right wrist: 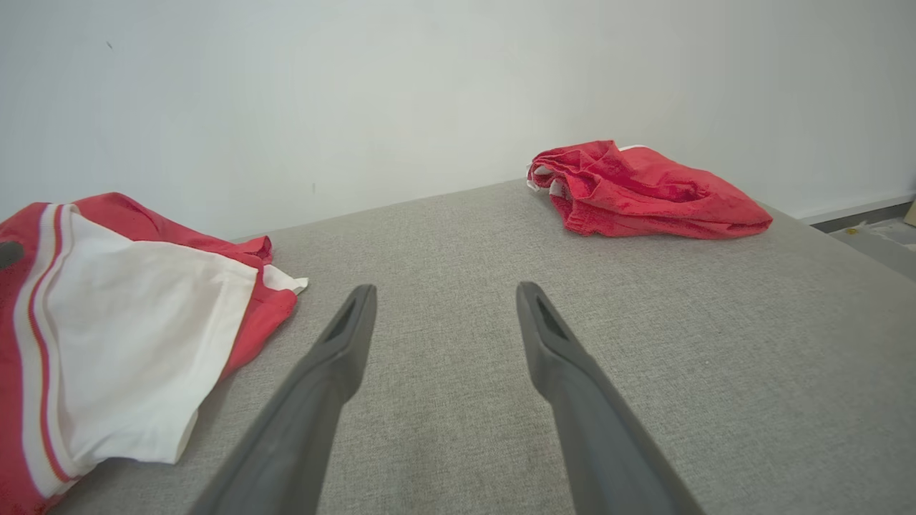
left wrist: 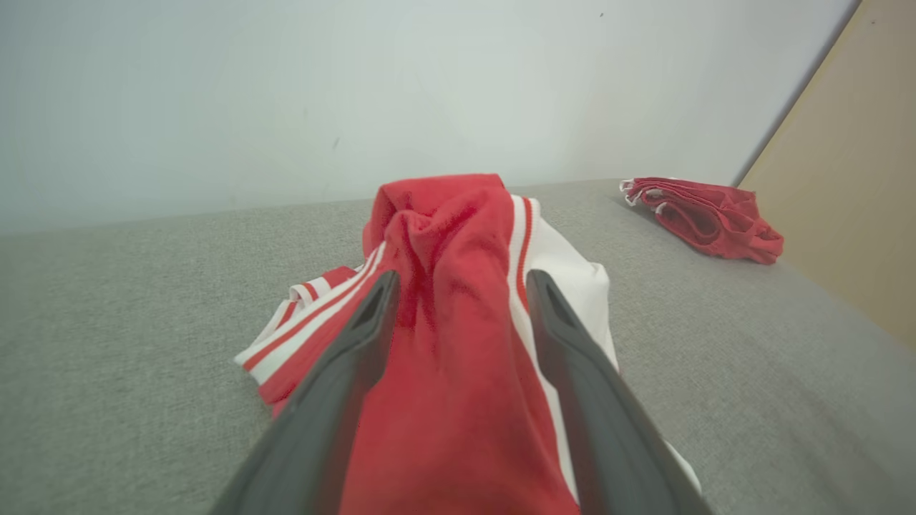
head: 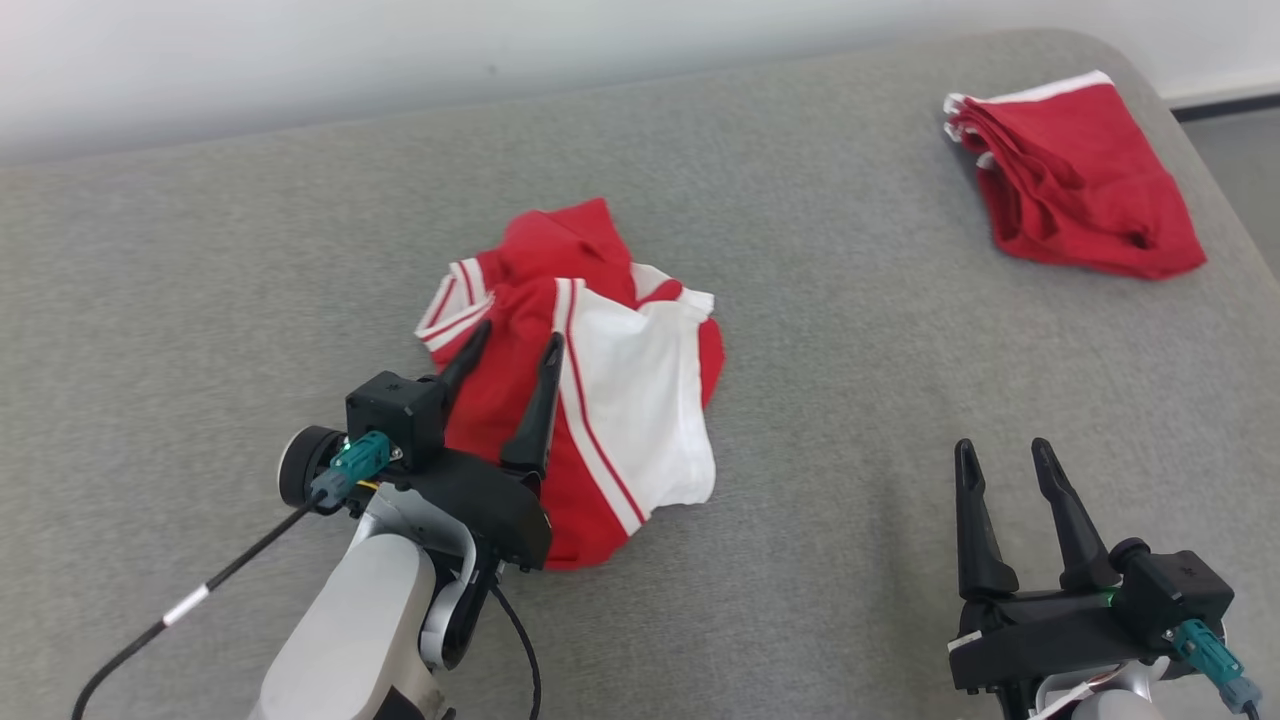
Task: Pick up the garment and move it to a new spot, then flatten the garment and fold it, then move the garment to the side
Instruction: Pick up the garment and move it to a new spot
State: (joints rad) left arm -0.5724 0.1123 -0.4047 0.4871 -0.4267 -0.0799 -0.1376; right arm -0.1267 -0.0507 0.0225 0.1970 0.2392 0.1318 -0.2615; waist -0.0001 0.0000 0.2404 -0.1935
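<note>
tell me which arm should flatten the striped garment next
Probably left. The left gripper is open over the striped garment, cloth between its fingers. The right gripper, also open, sits off to the side over bare surface.

Head view: set high, aimed forward and down; the grey surface [head: 200,300] is taken in broadly.
Left wrist view: held low and close, aimed along the left gripper [left wrist: 463,279] across the crumpled garment [left wrist: 444,229] toward the wall [left wrist: 215,107].
Right wrist view: held low, aimed along the right gripper [right wrist: 446,288] toward the same wall.
Shared: the crumpled garment and the folded red garment [head: 1085,195] are seen in all three.
</note>
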